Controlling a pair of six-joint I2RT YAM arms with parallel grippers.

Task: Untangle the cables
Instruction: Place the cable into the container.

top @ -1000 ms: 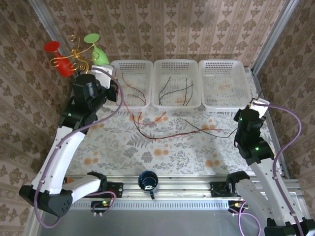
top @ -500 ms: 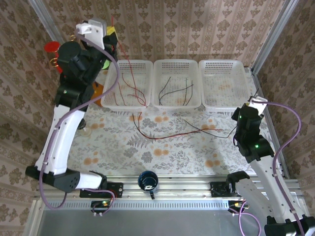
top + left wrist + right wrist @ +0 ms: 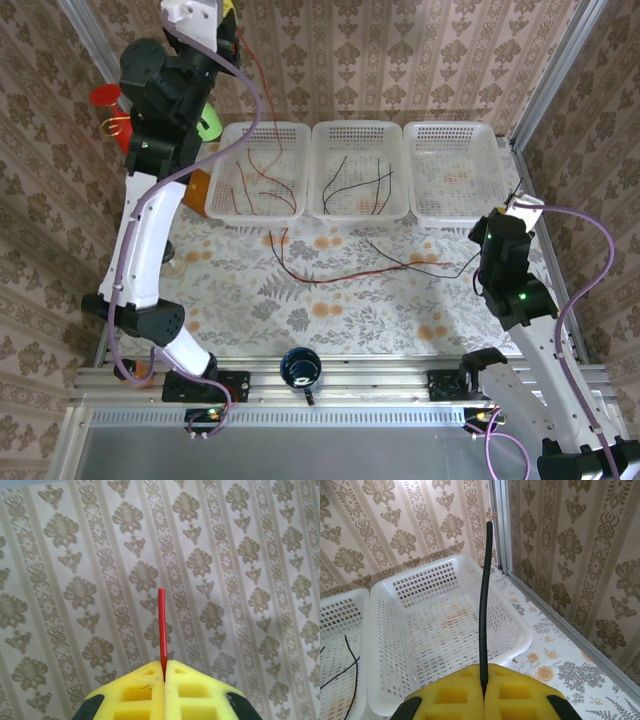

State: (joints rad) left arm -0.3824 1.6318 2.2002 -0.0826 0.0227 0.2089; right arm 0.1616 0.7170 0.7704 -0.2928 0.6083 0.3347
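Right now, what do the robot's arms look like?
Both arms are white tubes with black joints: the left arm and the right arm. A purple cable loops along each. Tiny green lights glow on them. The left end effector and right end effector have yellow pads with square holes.

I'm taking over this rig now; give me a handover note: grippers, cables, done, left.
Left gripper: shut on a thin red wire, raised high, wire hanging into the left white plastic basket.
Right gripper: shut on a thin black wire.
Done: wires lie in that basket and the middle white basket.
Left: black wire crosses a long red wire on the floral table.
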